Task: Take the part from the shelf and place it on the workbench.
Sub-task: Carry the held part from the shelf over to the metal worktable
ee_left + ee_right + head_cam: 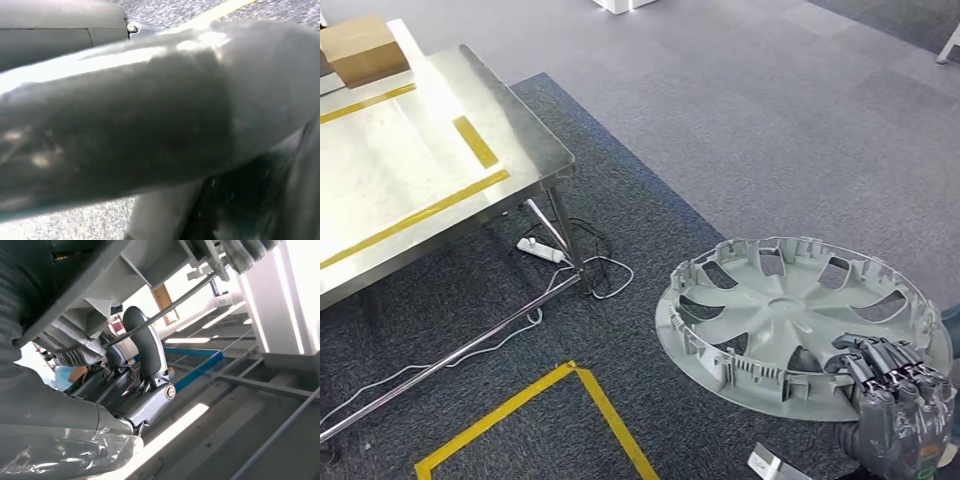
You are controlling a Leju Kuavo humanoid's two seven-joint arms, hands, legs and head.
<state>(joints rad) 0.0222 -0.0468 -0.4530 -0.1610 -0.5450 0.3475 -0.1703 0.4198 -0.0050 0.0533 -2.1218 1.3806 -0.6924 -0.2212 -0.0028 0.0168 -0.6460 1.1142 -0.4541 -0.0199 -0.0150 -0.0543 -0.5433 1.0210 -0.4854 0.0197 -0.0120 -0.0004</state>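
A grey wheel cover (780, 310) with spoke openings hangs flat above the carpet at the lower right of the head view. My right hand (897, 395) grips its near right rim, dark fingers (875, 358) curled over the edge. In the right wrist view the part's underside (113, 295) runs across the picture, with my right hand (132, 375) hooked around its rim. The steel workbench (509, 120) stands at the upper left, some way from the part. The left wrist view is blurred and dark; my left hand cannot be made out there.
A cardboard box (361, 48) lies on the workbench's far left corner, and yellow tape strips (475, 140) cross its top. A white power strip (540, 250) and cables lie under the bench. Yellow floor tape (546, 385) marks the dark carpet.
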